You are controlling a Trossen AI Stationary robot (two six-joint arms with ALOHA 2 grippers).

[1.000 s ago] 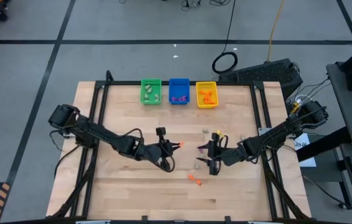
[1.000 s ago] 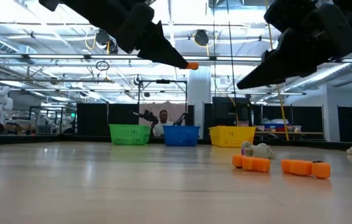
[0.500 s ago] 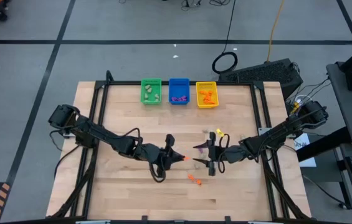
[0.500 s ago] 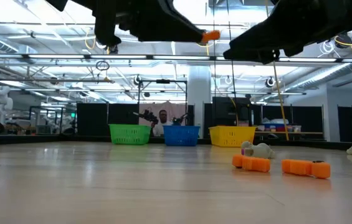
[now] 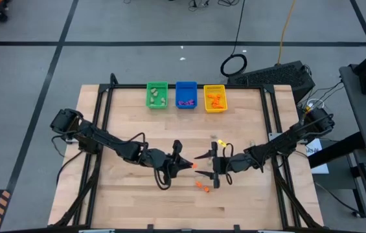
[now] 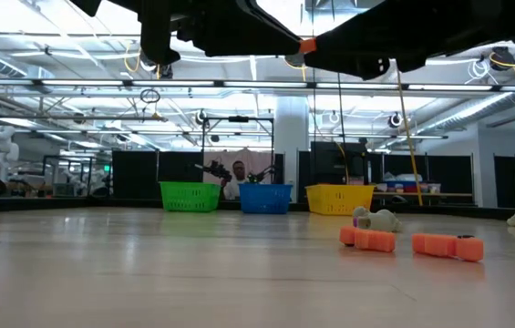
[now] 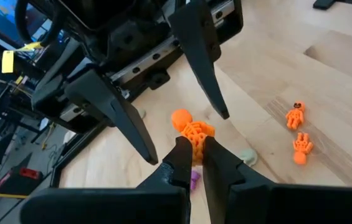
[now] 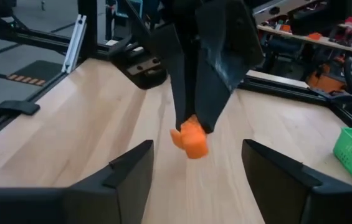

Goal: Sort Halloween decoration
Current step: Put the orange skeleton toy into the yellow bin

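Observation:
An orange skeleton-shaped Halloween decoration (image 7: 191, 132) hangs in the air above the table's middle, with my left gripper (image 5: 186, 166) shut on it. My right gripper (image 5: 203, 166) faces it from the table's right, open. Its two fingers (image 7: 123, 121) stand on either side of the trinket without touching it. In the right wrist view the trinket (image 8: 189, 138) shows ahead of those spread fingers. Two more orange trinkets (image 5: 201, 186) lie flat on the table below. A pale one (image 6: 380, 219) lies behind them. My left gripper pinches the lower part of the orange trinket (image 7: 192, 142) between its two fingertips. The round head and ribs stick out past the tips. The fingers come nearly level, slanting a little down, from the table's left. The trinket is lifted clear of the table.
A green bin (image 5: 157, 94), a blue bin (image 5: 186, 94) and a yellow bin (image 5: 214, 98) stand in a row at the far edge, each with trinkets inside. A purple trinket (image 7: 194, 180) and a pale one (image 7: 248, 155) lie on the table under the grippers.
My left gripper has rolled about its own line and edged toward the table's right, still shut on the orange trinket. My right gripper has risen, tipped up from slanting down to nearly level, and moved toward the left gripper until its open fingers flank the trinket.

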